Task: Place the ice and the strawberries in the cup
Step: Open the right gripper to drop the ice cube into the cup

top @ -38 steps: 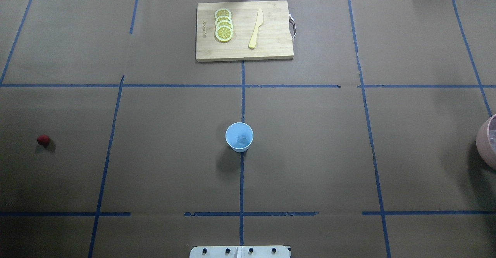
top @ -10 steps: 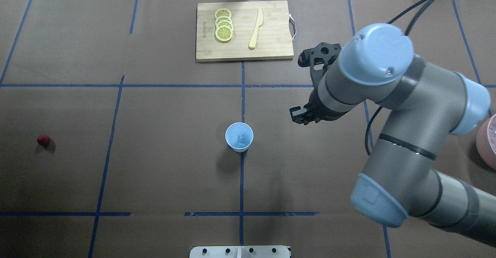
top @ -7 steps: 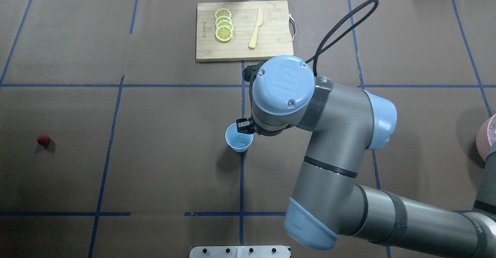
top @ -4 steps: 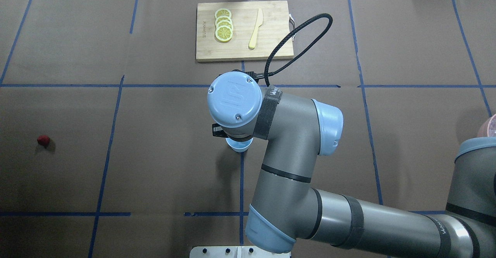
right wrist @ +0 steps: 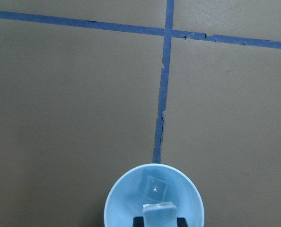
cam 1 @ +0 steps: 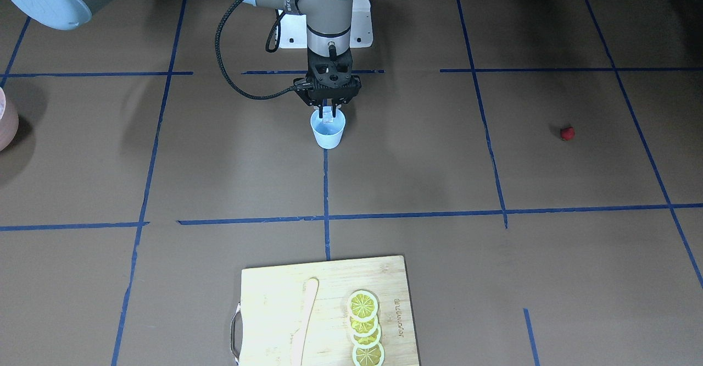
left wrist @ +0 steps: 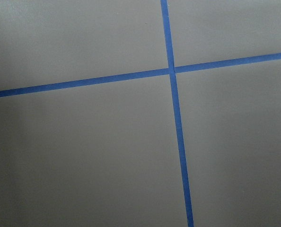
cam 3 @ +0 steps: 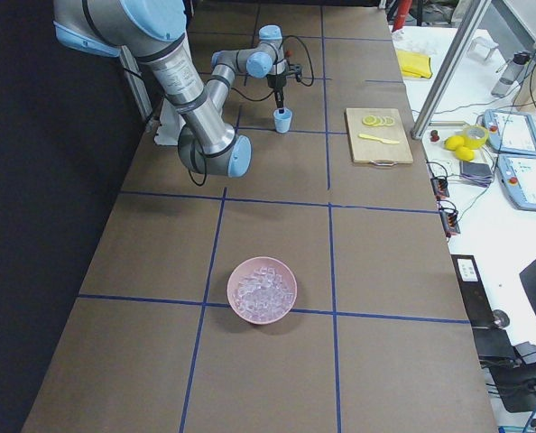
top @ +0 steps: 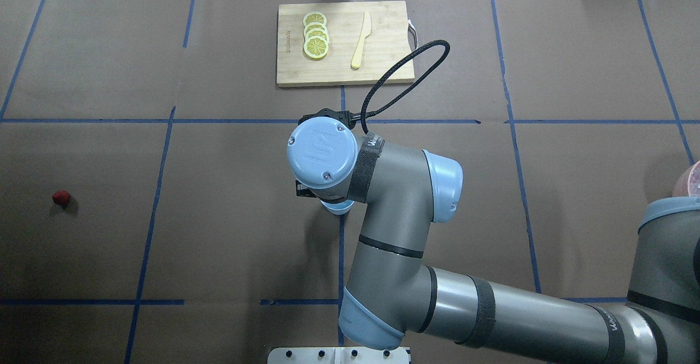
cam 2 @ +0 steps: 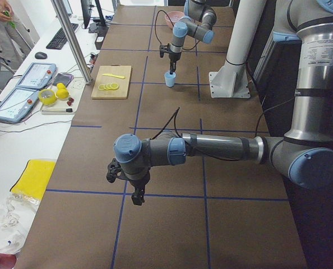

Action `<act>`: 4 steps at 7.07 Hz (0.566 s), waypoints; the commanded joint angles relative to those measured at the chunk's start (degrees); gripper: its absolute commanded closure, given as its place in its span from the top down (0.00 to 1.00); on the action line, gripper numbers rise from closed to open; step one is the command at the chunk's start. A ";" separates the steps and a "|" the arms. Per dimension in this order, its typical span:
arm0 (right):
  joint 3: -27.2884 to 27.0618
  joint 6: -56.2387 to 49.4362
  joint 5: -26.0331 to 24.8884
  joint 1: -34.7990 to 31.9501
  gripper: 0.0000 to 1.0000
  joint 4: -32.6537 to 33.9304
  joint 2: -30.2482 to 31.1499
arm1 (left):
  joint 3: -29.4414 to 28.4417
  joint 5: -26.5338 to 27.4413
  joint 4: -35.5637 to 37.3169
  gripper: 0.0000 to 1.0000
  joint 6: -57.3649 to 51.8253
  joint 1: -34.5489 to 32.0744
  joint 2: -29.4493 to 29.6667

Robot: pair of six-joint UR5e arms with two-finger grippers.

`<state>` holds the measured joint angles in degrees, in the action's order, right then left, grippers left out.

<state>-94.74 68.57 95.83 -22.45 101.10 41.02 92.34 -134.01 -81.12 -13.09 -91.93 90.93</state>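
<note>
Small clear ice cube [right wrist: 158, 213] is held betw. near-closed fingers of right gripper [cam 1: 328, 113] over small light-blue tapered cup [cam 1: 328, 133]; small red strawberry [cam 1: 567, 132] lies far left. Left gripper [cam 2: 137, 197]: empty; how far open can't be told.

The overhead camera stands behind the robot and looks forward and down on the brown tabletop [top: 219, 233]; the cutting board [top: 342, 69] is at the far side. The front-facing camera looks steeply down from the opposite side, so the same board lies at its bottom edge. The two side cameras look along the tabletop from its ends, from further away, and both catch the cup [cam 2: 170, 79]. The right wrist camera looks straight down, very near the cup, with an ice cube [right wrist: 158, 215] at its lower edge. The left wrist camera shows only a blue tape cross [left wrist: 171, 71], probably from close above.
</note>
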 commanded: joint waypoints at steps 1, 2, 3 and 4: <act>-0.27 -0.19 0.24 0.04 0.97 0.06 0.28 | -0.06 -0.02 0.00 1.00 0.00 0.00 0.04; -0.27 -0.19 0.24 0.04 1.00 0.15 0.11 | -0.06 -0.02 0.00 1.00 0.00 0.00 0.04; -0.27 -0.19 0.32 0.04 1.00 0.15 0.02 | -0.06 0.07 0.00 1.00 0.00 0.00 0.04; -1.05 -0.19 0.50 0.04 1.00 0.24 0.11 | 0.03 -0.02 0.00 1.00 -0.09 0.00 0.04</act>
<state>-95.18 68.38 96.15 -22.41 101.26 41.11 92.30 -134.00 -81.12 -13.12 -91.93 90.97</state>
